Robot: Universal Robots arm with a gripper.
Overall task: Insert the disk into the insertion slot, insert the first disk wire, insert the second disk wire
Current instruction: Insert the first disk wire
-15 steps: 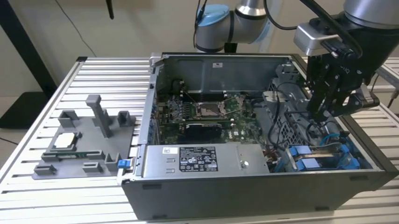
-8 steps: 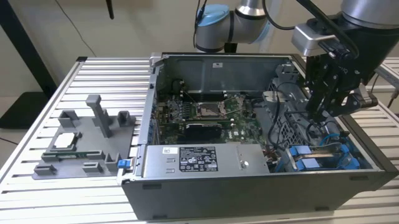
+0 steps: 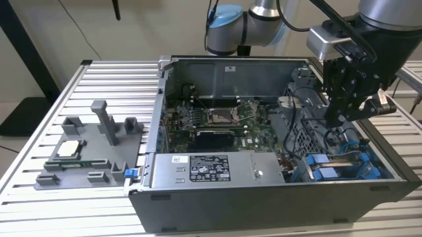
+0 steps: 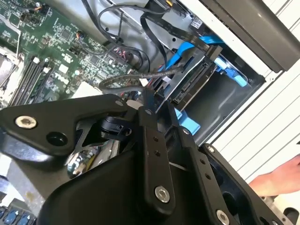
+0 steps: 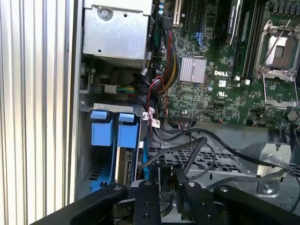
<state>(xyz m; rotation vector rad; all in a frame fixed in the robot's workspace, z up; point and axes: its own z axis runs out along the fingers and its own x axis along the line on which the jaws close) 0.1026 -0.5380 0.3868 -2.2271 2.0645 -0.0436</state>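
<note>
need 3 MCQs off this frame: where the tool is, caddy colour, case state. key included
1. Over which part of the case does the tool hang?
A) the end at the exterior view's left
B) the end at the exterior view's right
C) none, it is off the case

2. The caddy frame is:
A) red
B) blue
C) yellow

3. The case is:
A) open
B) closed
C) upside down

Key:
1 B, in the exterior view the tool is above that end.
2 B, blue plastic shows in both wrist views.
3 A, the motherboard lies exposed.
</note>
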